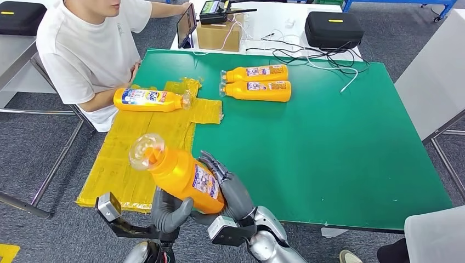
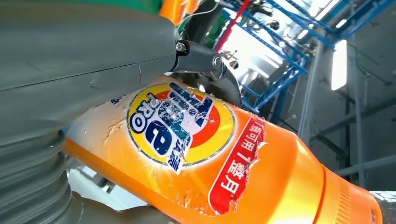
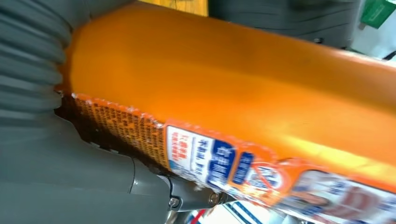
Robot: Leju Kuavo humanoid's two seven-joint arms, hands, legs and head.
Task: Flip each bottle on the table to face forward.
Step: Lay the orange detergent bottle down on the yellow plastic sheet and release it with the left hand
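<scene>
Over a green table (image 1: pixel 329 153), both hands, left (image 1: pixel 170 211) and right (image 1: pixel 233 189), apparently gripped one raised orange bottle (image 1: pixel 181 175).

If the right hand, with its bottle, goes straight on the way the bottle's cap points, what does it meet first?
Probably the yellow mat, then the bottle lying near the person; depth is unclear. Both the right hand and the left hand hold the raised bottle.

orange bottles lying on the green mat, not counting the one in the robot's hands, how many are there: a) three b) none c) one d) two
d: two orange bottles lie side by side on the green mat; a third lies on the yellow sheet.
</scene>
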